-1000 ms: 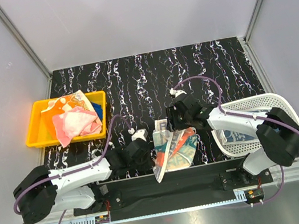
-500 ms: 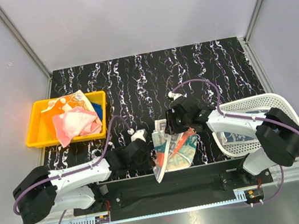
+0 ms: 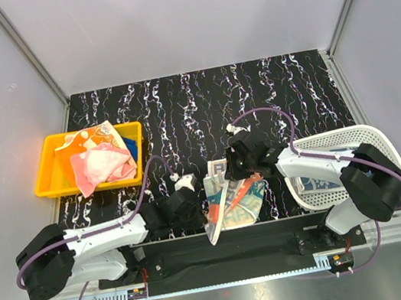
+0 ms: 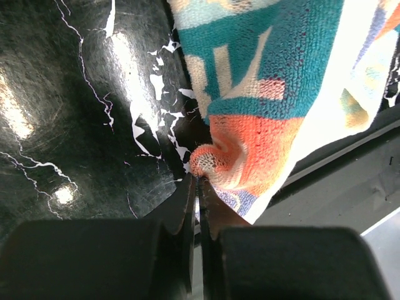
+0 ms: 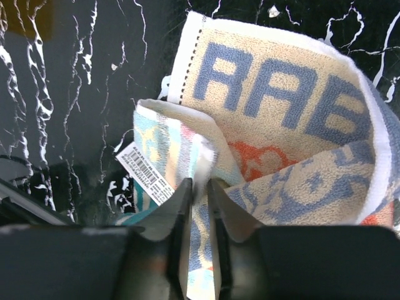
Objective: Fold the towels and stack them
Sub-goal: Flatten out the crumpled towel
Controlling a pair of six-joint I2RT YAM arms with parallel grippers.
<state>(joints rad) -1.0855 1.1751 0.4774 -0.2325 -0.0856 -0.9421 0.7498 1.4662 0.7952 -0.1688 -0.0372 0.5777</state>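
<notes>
A cartoon-printed orange, teal and white towel (image 3: pixel 232 197) lies crumpled at the table's near edge between the arms. My left gripper (image 3: pixel 196 202) is shut on its left edge; in the left wrist view the jaws (image 4: pixel 200 181) pinch a bunched orange fold of the towel (image 4: pixel 262 94). My right gripper (image 3: pixel 228 167) is shut on the towel's far edge; in the right wrist view it (image 5: pixel 199 184) grips a fold of the towel (image 5: pixel 275 106) beside a barcode label (image 5: pixel 145 174). More towels, pink (image 3: pixel 98 166), printed and blue, lie in the yellow tray (image 3: pixel 50 176).
A white mesh basket (image 3: pixel 343 164) stands at the right, under the right arm. The yellow tray sits at the left. The black rail (image 3: pixel 226 250) runs along the table's near edge under the towel's hanging corner.
My right gripper has shifted slightly toward the near edge with the towel's far edge. The left arm has barely moved.
</notes>
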